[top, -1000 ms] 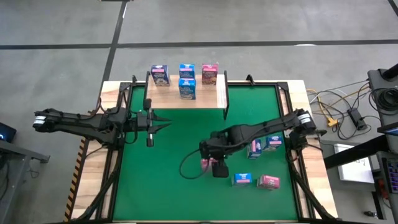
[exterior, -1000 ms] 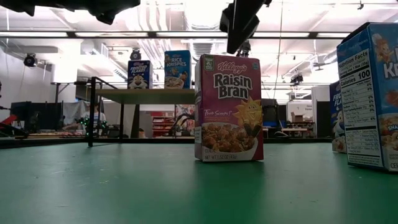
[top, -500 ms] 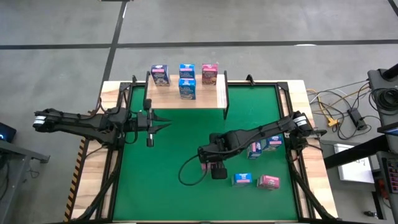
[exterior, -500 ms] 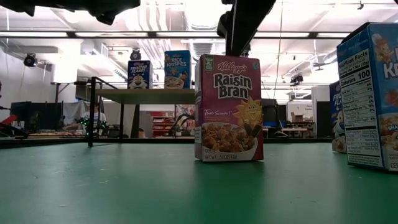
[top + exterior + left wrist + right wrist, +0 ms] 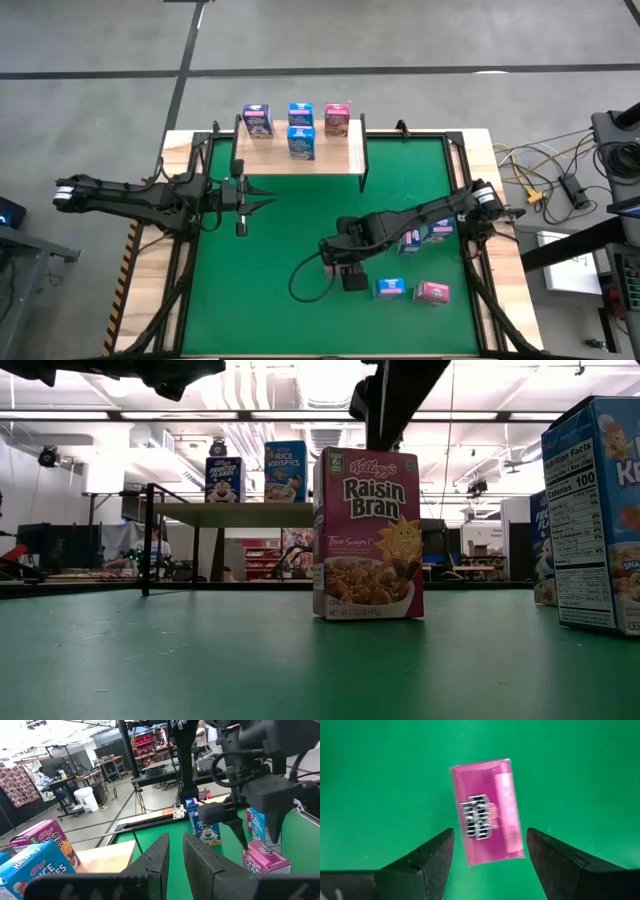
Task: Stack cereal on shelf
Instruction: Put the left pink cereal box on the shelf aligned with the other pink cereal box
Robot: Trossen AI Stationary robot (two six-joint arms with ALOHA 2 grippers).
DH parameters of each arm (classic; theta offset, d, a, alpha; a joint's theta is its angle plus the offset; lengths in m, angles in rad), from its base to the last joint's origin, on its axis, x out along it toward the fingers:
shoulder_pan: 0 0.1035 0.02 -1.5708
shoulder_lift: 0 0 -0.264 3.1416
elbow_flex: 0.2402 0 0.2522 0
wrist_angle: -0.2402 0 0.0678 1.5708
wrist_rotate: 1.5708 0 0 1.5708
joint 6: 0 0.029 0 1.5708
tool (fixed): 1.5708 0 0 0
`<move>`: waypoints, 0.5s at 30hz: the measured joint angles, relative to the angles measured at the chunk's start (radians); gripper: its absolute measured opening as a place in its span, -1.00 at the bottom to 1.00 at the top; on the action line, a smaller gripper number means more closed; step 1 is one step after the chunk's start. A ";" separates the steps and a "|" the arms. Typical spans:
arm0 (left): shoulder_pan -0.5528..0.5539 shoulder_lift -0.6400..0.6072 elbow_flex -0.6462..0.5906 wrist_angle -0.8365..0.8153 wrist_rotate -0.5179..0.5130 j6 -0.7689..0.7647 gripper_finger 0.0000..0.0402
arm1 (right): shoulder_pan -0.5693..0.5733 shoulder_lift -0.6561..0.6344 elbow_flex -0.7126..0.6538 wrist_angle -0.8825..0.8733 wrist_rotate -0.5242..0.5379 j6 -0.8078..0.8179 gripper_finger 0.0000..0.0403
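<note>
A pink Raisin Bran cereal box (image 5: 368,535) stands upright on the green mat, and its top (image 5: 486,826) faces the right wrist camera. My right gripper (image 5: 490,857) hangs open just above it, pointing steeply down. One finger is off each long side of the top, and neither touches the box. The wooden shelf (image 5: 335,160) at the far edge carries several cereal boxes: one white-purple (image 5: 257,120), two blue (image 5: 300,112) and one pink (image 5: 337,118). My left gripper (image 5: 262,199) waits level at the left, shut with nothing between its fingers.
More cereal boxes stand or lie on the mat to the right: two blue (image 5: 411,238) (image 5: 438,230), another blue (image 5: 389,288) and a pink one (image 5: 432,292) nearer the front. In the low view a blue box (image 5: 595,510) looms close at the right. Black shelf legs (image 5: 147,540) stand on the mat.
My right gripper has sunk a little toward the pink box and drifted slightly toward the table's near edge, staying open. The box has not moved.
</note>
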 joint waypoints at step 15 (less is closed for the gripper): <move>0.000 0.000 0.000 0.001 0.000 -0.001 -0.81 | 0.005 0.001 -0.033 0.055 0.073 -0.042 0.18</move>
